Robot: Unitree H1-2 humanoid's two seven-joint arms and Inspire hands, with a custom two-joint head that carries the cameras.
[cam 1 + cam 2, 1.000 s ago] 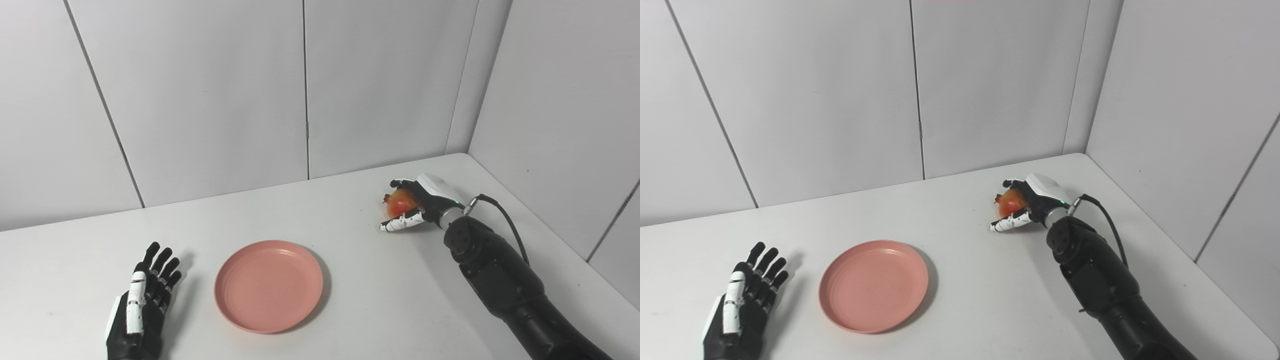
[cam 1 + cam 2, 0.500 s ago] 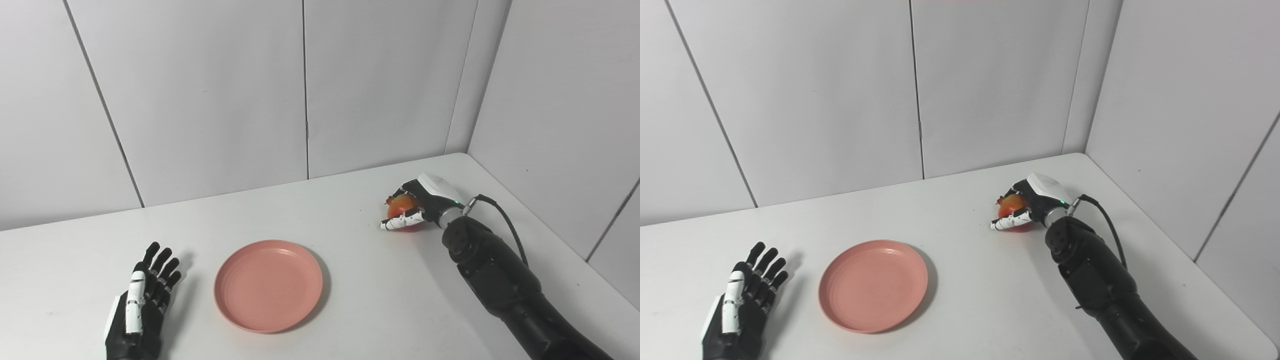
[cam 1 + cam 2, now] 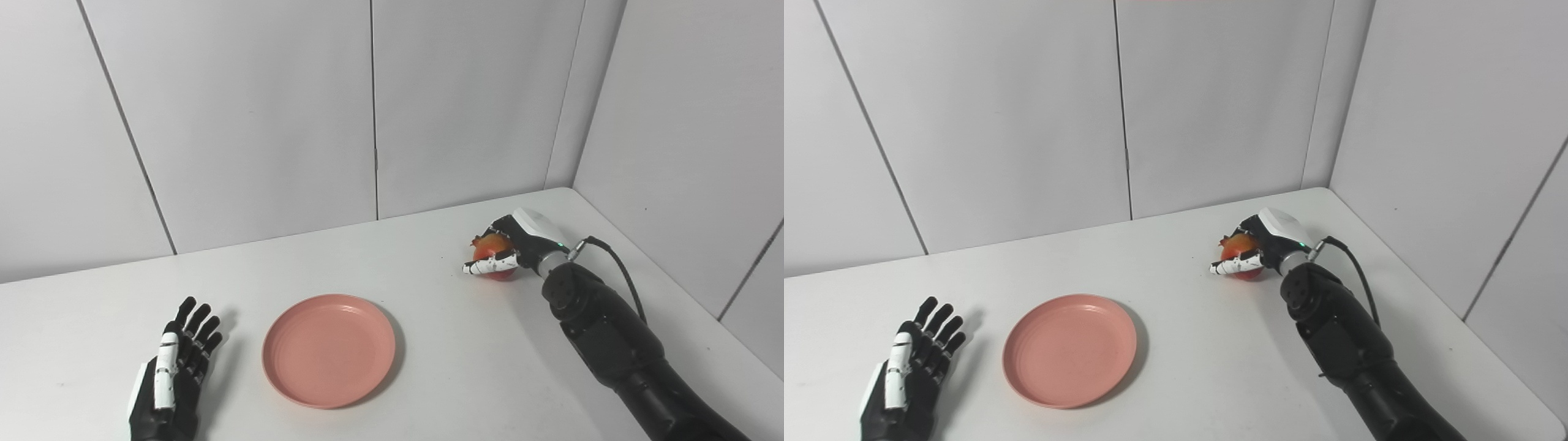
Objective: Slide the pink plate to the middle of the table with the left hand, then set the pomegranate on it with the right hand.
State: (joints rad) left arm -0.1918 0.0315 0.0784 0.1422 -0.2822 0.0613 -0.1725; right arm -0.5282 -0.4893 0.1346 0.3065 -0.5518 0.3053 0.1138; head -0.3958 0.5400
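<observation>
- The pomegranate point(image 3: 493, 254) is gripped by the right hand point(image 3: 517, 248) at the far right of the surface point(image 3: 429, 367), fingers wrapped over it, thumb across the front
- It is judged firm, round and smooth, so a slip is likely unless it is cupped around its widest part
- The pink plate point(image 3: 329, 349) is seen mid-surface, empty; the left hand point(image 3: 171, 373) is rested open beside it

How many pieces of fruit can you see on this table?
1. A single pomegranate sits far right on the table, wrapped by the right hand. The pink plate nearer the middle holds nothing, and the left hand rests open beside it. Nothing seems hidden.
</observation>
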